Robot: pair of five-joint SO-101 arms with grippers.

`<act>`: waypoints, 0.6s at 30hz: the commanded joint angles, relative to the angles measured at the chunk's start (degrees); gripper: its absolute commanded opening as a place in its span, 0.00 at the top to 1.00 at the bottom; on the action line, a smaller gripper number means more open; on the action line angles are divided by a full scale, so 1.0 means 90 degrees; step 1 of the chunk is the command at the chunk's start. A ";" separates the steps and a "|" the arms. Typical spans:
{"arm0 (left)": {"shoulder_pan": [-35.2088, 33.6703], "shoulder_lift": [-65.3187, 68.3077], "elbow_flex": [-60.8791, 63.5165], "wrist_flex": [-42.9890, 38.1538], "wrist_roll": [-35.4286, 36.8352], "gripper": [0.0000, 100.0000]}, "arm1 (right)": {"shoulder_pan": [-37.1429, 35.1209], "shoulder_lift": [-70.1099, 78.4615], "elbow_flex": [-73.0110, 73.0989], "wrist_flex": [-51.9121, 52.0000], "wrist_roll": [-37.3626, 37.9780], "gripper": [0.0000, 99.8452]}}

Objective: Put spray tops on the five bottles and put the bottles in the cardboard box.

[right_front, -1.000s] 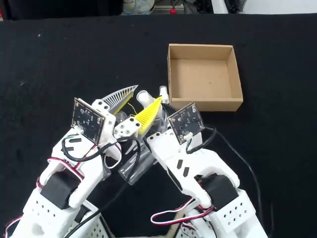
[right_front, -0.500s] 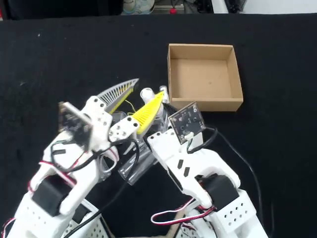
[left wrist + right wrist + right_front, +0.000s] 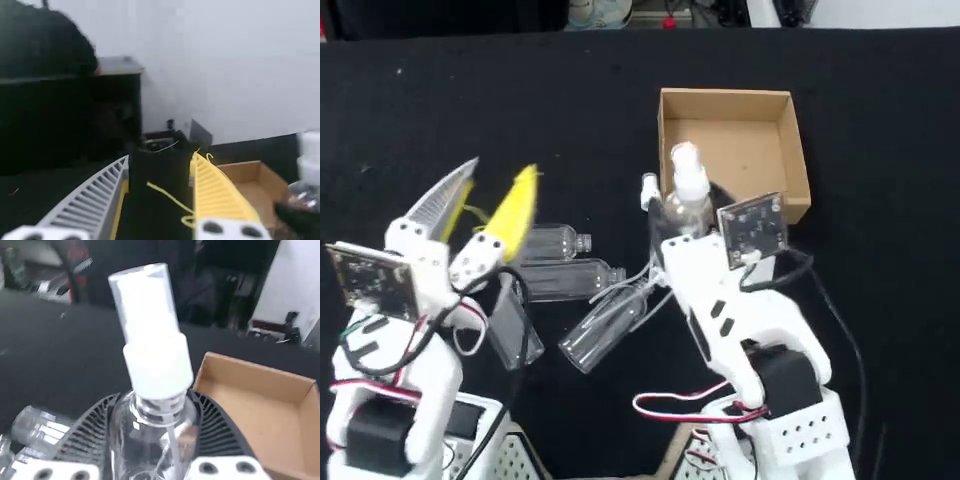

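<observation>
high / right gripper (image 3: 686,208): jaws clamped on the capped bottle (image 3: 689,203). It's roughly upright, right at the near-left wall of the cardboard box (image 3: 798,150). I read that as staged for the drop-in.
high / spray top (image 3: 685,162): seated on that bottle, nozzle end up.
high / box contents: nothing in it that I can see, floor is bare.
high / left gripper (image 3: 498,175): jaws wide apart and holding nothing. It's lifted over the left side of the table (image 3: 860,300), well apart from the box. My guess is it's parked clear of the right arm.
high / uncapped bottles (image 3: 568,279): I count four lying on their sides between the arms, none with a top on.
high / small white piece (image 3: 648,186): just beside the box's near-left corner. Probably a loose spray top, but I can't tell.
left wrist / left gripper (image 3: 160,167): grey and yellow fingers are spread with nothing between them. A yellow thread (image 3: 167,195) trails off the yellow one. The box (image 3: 240,170) sits beyond.
right wrist / right gripper (image 3: 155,405): black fingers press both sides of the clear bottle body (image 3: 155,432), and the top (image 3: 150,335) sits square on the neck. The grip is high on the body, so I judge it steady enough to carry.
right wrist / box (image 3: 260,385): just beside the bottle, and the visible interior is bare.
progress: one of five capped, none boxed yet.
</observation>
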 commanded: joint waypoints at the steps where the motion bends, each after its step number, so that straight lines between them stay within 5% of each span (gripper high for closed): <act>1: -0.0982 -0.1153 0.1529 0.0234 -0.0049 0.81 | 0.0459 -0.0015 -0.0298 -0.0869 0.0225 0.91; 8: -0.1158 -0.1700 0.3228 0.0244 0.0010 0.81 | 0.1192 0.1128 -0.0171 -0.2589 0.0303 0.91; 18: -0.0737 -0.1963 0.4215 0.0186 0.0830 0.81 | 0.1543 0.5426 -0.1802 -0.5158 0.0264 0.91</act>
